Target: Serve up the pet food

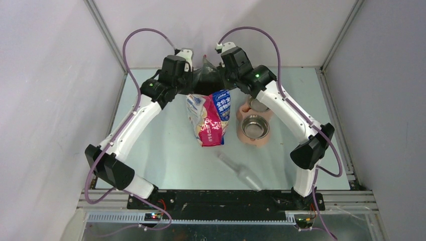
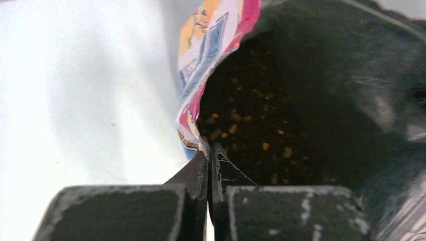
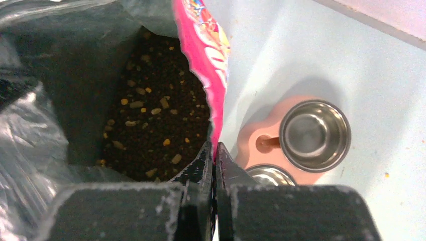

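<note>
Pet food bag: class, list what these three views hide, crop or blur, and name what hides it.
- Top external: where the bag is gripped, hidden under the left arm and right arm.
- Right wrist: lower steel bowl, cut off by the right gripper.
- Left wrist: pet food depth, lost in blur and shadow beyond the left gripper.

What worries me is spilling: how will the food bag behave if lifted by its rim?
Probably floppy: the bag is thin film, its rim pinched flat by the left gripper and right gripper. Likely bottom-heavy, with kibble pooled deep inside. The glossy film may slip.
</note>
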### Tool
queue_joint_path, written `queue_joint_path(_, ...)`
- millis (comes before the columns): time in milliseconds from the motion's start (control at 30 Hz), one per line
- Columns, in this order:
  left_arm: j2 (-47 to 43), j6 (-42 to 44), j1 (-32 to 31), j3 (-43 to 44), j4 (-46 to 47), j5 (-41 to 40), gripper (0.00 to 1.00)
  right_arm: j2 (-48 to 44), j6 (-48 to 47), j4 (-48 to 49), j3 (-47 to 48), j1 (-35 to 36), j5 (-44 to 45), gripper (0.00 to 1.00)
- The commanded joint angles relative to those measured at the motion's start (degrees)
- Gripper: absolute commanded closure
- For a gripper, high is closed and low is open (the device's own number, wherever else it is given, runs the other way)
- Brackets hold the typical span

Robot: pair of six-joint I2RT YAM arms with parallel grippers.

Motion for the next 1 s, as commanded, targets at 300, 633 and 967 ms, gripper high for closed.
queue_joint_path(300,1.3,13.42,2.02,9.68,6.61,4.17,0.47,2.64,-7.02,5.88,8.78,-3.5,-12.44,0.78)
queue_joint_path(633,20.94,15.23,5.15,35.18,-4.58,19.29,0.24,13.34,-13.4,4.86,19.79,-5.66,-25.22,0.24)
queue_joint_path(967,22.17,16.42,6.17,32.34,-5.96,19.77,0.38,15.03,-11.9,5.57,19.48,-6.33,-17.31,0.69)
